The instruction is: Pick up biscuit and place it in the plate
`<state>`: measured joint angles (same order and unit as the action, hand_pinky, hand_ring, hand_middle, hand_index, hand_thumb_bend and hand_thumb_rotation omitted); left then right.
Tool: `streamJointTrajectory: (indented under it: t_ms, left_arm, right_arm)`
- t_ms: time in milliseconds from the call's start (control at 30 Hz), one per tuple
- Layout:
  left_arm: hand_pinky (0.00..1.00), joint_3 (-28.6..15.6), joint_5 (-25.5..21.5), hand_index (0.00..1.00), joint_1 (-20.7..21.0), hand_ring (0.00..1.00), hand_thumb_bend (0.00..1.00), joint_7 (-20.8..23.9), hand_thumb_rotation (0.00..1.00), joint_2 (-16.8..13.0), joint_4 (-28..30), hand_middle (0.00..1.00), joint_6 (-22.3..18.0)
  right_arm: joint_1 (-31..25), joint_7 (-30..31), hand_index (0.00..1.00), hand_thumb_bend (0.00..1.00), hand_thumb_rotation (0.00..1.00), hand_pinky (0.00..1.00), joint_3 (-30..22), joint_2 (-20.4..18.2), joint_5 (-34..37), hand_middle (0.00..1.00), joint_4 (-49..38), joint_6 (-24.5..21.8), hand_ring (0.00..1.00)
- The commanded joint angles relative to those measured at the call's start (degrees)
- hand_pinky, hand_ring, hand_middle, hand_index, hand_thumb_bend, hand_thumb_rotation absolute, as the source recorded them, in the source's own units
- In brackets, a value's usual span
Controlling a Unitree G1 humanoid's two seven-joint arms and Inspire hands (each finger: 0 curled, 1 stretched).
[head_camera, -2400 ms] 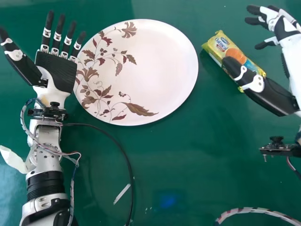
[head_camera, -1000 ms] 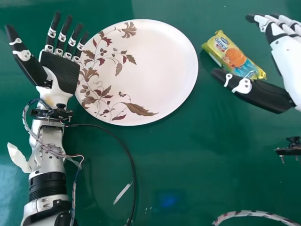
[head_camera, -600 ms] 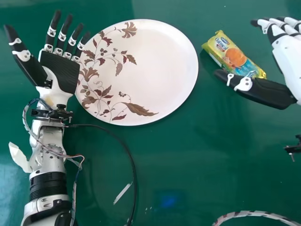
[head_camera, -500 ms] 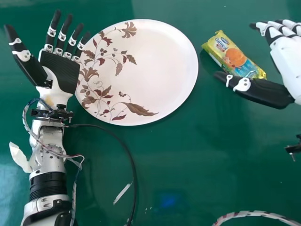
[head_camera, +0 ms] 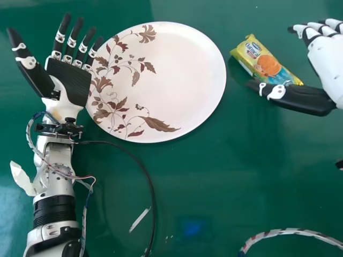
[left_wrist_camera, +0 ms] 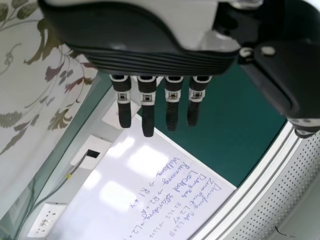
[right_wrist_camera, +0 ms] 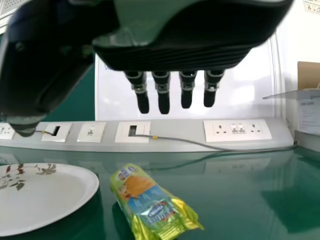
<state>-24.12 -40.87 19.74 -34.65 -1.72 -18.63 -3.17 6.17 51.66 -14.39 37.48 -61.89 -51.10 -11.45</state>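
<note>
The biscuit (head_camera: 267, 64) lies on the table (head_camera: 214, 187), beside the plate (head_camera: 187, 69). The right hand (head_camera: 292, 98) is near it, open and holding nothing. Picking up and placing are both left to do.

Biscuit packet (right_wrist_camera: 150, 200) on a green tabletop (right_wrist_camera: 240, 185) — beside the floral plate (right_wrist_camera: 45, 200), right hand (right_wrist_camera: 175, 55) above, fingers straight

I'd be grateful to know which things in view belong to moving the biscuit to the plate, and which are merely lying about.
For the job:
biscuit packet, right of the plate
plate, leaf-patterned
right hand, beside the packet, probably the one to pick it up

Just about:
pale strip
whiteboard
wall sockets
</note>
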Motion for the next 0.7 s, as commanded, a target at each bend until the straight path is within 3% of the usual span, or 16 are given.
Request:
streamJointTrajectory:
  t_ms: [0, 333, 667]
  left_arm:
    - [0.86, -0.1, 0.1, 0.90, -3.9, 0.85, 1.00, 0.0, 0.74, 1.3, -4.0, 0.91, 0.9]
    - [0.88, -1.3, -2.5, 0.88, -3.5, 0.86, 1.00, -1.1, 0.79, 1.9, -4.4, 0.91, 1.8]
    - [0.98, -2.1, -5.8, 0.89, -3.3, 0.87, 1.00, -2.0, 0.84, 2.2, -4.2, 0.92, 4.6]
  right_arm:
    - [0.8, 1.0, 1.00, 1.00, 0.86, 1.00, 0.4, 0.0, -1.0, 1.00, -0.9, 0.1, 1.00]
    - [5.0, 5.1, 1.00, 1.00, 0.85, 1.00, 1.8, 1.1, -3.9, 1.00, 1.6, 0.8, 1.00]
    - [9.0, 5.1, 1.00, 1.00, 0.87, 1.00, 4.5, 2.2, -4.7, 1.00, 5.6, 3.4, 1.00]
